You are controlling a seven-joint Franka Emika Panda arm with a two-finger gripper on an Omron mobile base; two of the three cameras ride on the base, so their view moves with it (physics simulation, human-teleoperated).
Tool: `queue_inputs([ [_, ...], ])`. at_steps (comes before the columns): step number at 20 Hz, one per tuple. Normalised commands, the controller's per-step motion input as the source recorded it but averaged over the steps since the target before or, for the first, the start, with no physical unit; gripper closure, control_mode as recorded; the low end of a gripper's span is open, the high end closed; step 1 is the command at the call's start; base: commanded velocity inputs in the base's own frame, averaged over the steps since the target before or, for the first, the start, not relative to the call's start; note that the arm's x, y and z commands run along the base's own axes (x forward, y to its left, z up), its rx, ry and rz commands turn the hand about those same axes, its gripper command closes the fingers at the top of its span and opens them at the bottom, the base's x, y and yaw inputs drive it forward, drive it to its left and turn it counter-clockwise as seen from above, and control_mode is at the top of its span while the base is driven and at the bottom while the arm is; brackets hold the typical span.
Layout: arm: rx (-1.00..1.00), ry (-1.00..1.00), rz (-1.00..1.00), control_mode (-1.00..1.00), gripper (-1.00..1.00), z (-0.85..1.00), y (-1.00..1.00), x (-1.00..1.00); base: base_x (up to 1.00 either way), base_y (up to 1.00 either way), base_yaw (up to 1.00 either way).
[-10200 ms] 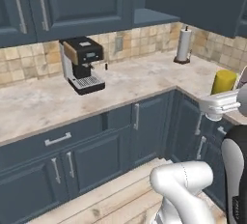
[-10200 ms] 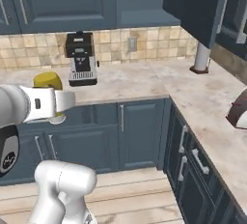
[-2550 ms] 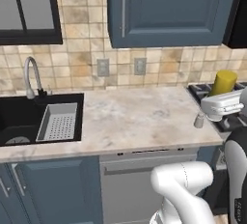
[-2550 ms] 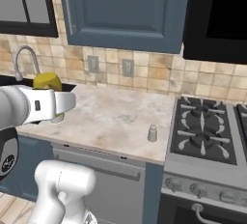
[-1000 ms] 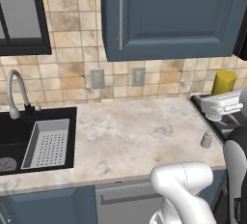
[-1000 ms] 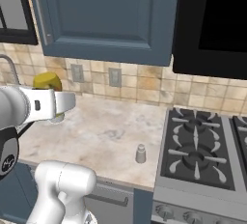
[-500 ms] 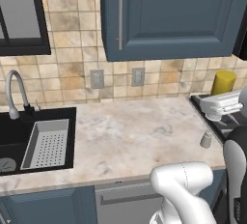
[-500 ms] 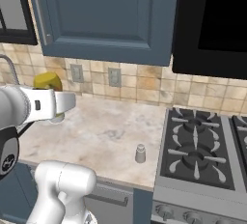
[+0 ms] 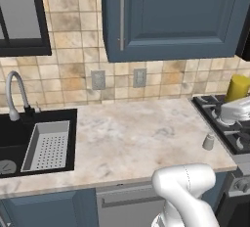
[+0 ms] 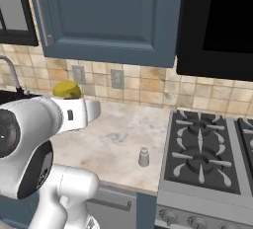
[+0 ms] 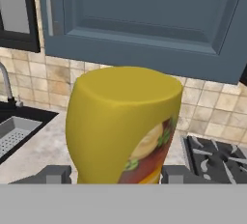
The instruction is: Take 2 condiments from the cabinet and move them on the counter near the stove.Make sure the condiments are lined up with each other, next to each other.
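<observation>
The claw (image 11: 116, 175) is seen clenched on the bottle (image 11: 123, 126): in the hand view its two grey fingertips (image 11: 50, 174) press against either side of the yellow body, low down, and the red-orange label is turned toward the right. The bottle is held in the air, not resting on the table. In the left base view the bottle (image 9: 238, 88) is seen at the right edge, over the stove (image 9: 219, 118); in the right base view only its yellow top (image 10: 66, 90) rises behind the white arm.

The shaker (image 10: 144, 157) stands upright on the table (image 10: 118, 139), near its front edge and just beside the left edge of the stove (image 10: 207, 159). In the left base view the shaker (image 9: 208, 142) is found below and to the left of the held bottle, well apart from it. Bare marbled surface lies between the shaker and the sink (image 9: 34, 143), and nothing is seen standing there.

The sink is set into the table at the far left, with a pale perforated insert (image 9: 46, 145) in it and a curved tap (image 9: 17, 96) behind. Two wall outlets (image 9: 118, 78) are set in the tiled backsplash. A closed blue cabinet (image 9: 176, 15) with a long steel handle (image 9: 121, 16) hangs above the table. A black panel (image 10: 217, 25) is mounted over the stove.
</observation>
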Motion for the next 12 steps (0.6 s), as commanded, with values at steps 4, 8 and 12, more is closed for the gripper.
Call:
queue_inputs([
  [4, 0.0, -0.03, 0.21, -1.0, 1.0, -0.28, -0.61, 0.0, 0.0, 0.0, 0.0],
  [8, 0.0, 0.0, 0.18, -1.0, 1.0, -0.21, -0.45, 0.09, 0.0, 0.0, 0.0],
  [12, 0.0, -0.02, 0.1, -1.0, 1.0, -0.34, -0.49, 0.23, 0.0, 0.0, 0.0],
])
